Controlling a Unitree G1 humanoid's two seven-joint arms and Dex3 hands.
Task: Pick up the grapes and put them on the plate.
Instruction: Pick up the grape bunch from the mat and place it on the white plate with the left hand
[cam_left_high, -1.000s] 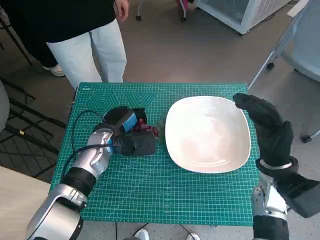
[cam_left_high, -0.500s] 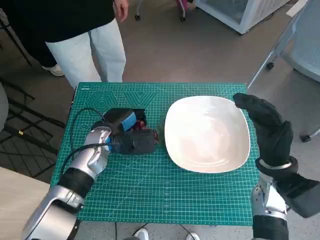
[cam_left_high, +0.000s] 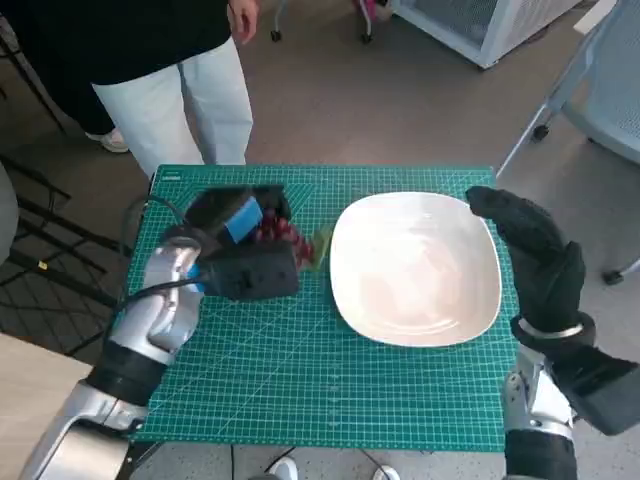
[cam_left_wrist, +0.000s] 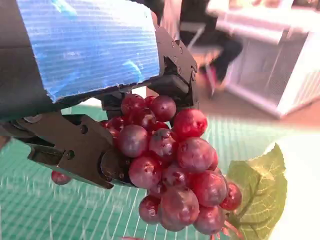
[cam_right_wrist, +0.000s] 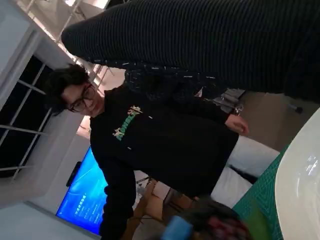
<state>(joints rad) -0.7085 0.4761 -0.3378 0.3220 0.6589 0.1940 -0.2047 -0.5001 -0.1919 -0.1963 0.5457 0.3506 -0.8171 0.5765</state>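
Grapes, a dark red bunch with a green leaf (cam_left_wrist: 170, 170), sit gripped in your black, blue-taped left hand (cam_left_high: 240, 245), beside the white plate (cam_left_high: 415, 268). Your gloved right hand (cam_left_high: 530, 255) waits open by the plate's rim, holding nothing.

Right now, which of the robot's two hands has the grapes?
The left hand, the black one with blue tape on its back, grips the red grapes. The gloved right hand holds nothing, poised at the far side of the plate.
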